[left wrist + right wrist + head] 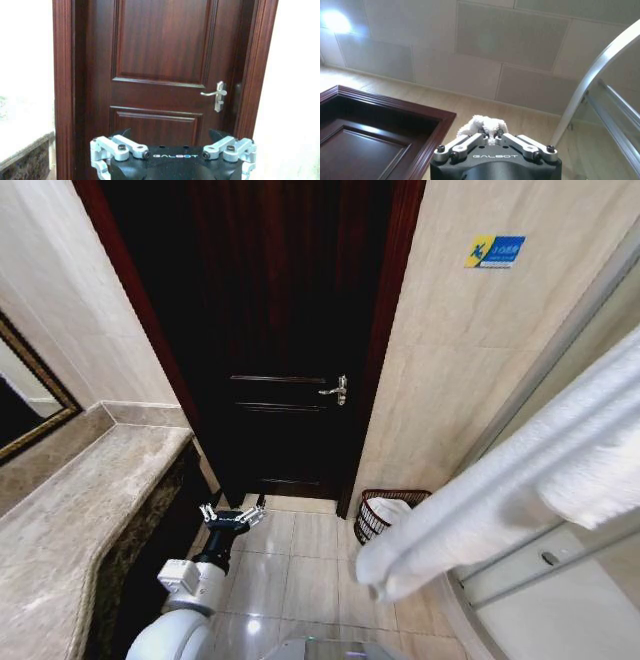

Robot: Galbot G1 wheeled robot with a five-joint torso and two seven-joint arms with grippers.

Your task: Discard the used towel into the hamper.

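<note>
The used towel (500,485) is white and hangs in a long diagonal band across the right of the head view, its lower end just in front of the hamper. The hamper (372,522) is a small dark openwork basket on the floor by the door frame, with something white inside it. In the right wrist view my right gripper (490,135) points up toward the ceiling, shut on a white tuft of the towel (481,124). My left gripper (232,517) is held low in front of the door, open and empty, its dark fingertips (122,134) spread wide apart.
A shut dark wooden door (280,330) with a metal lever handle (336,391) is straight ahead. A marble counter (70,520) and a framed mirror (25,405) line the left. A curved glass shower enclosure (560,570) stands at the right. Tiled floor (300,565) lies between them.
</note>
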